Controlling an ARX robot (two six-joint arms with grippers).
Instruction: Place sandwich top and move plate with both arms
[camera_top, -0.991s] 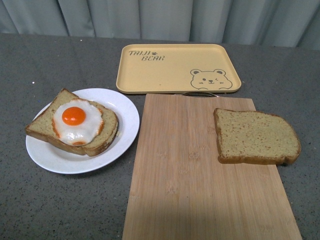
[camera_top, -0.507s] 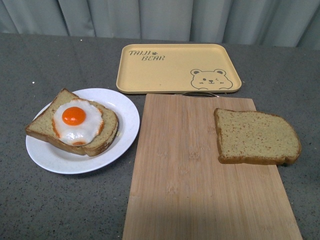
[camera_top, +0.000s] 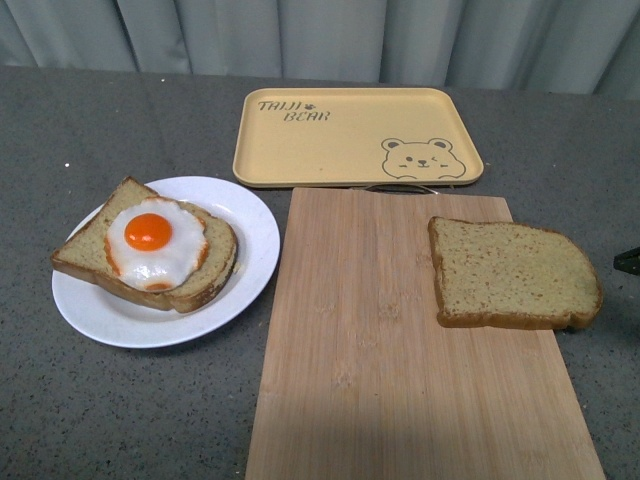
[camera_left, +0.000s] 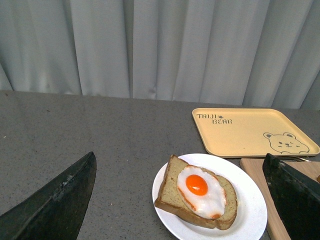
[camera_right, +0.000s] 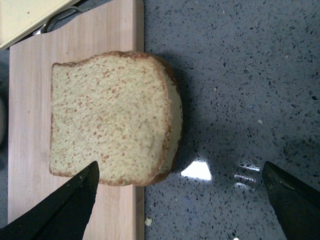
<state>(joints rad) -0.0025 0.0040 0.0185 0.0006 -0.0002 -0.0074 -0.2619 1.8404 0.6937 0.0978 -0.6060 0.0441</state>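
Sandwich top (camera_top: 512, 272) lies flat on cutting board (camera_top: 380, 350) right edge, overhanging the surface (camera_top: 100, 420); plate (camera_top: 255, 225) sits left of board, bearing egg-topped slice (camera_top: 150, 245); left tool (camera_left: 180, 156) and right tool (camera_right: 180, 164) spread wide, holding nothing

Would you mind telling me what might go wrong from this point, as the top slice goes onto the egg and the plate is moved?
1. The sandwich top hangs off the edge of the cutting board under the open right gripper; a grip there may tip it or push it off.
2. The fried egg looks domed and smooth, so the top could slide.
3. A corner of the lower slice reaches the rim of the plate, leaving little room for a finger there.
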